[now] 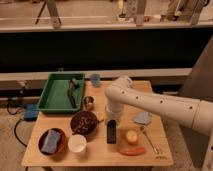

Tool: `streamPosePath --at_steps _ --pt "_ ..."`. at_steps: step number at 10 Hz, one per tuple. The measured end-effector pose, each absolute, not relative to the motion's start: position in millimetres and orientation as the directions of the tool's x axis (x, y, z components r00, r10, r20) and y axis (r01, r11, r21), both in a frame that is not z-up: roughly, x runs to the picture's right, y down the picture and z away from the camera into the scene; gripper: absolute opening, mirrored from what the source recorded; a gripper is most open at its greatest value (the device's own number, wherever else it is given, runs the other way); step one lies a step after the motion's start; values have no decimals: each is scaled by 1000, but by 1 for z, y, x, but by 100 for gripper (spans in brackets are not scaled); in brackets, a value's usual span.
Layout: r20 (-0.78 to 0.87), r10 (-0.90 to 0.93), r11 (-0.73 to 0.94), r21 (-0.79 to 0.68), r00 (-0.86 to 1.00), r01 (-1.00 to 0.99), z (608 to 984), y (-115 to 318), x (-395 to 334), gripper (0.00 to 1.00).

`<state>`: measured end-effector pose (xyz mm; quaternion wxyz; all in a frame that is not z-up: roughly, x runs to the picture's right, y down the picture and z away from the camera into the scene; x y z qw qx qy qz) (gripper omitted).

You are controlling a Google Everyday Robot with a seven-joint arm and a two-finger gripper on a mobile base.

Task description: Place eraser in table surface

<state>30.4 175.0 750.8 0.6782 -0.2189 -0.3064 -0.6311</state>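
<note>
The eraser (111, 132) is a small flat black bar seen against the light tan table surface (100, 156), near the middle front. My white arm reaches in from the right, bends at an elbow over the table's back, and points down. The gripper (111, 116) is directly above the far end of the eraser, touching it or just over it; I cannot tell which. An orange carrot-like piece (132, 150) lies to the eraser's front right.
A green tray (51, 95) with a dark tool (73, 91) stands at the back left. Around the eraser are a blue cup (95, 79), metal cup (88, 102), dark bowl (83, 123), blue sponge (52, 140) in a brown bowl, white cup (77, 143), yellow fruit (131, 136), spoon (149, 140) and grey cloth (143, 118).
</note>
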Motion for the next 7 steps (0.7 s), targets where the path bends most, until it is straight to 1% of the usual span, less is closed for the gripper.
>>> streamPosePath --at_steps 4,7 --pt "665 -747 86 99 -2 991 734 156 30 0" --pt "625 -781 85 104 2 991 713 139 32 0"
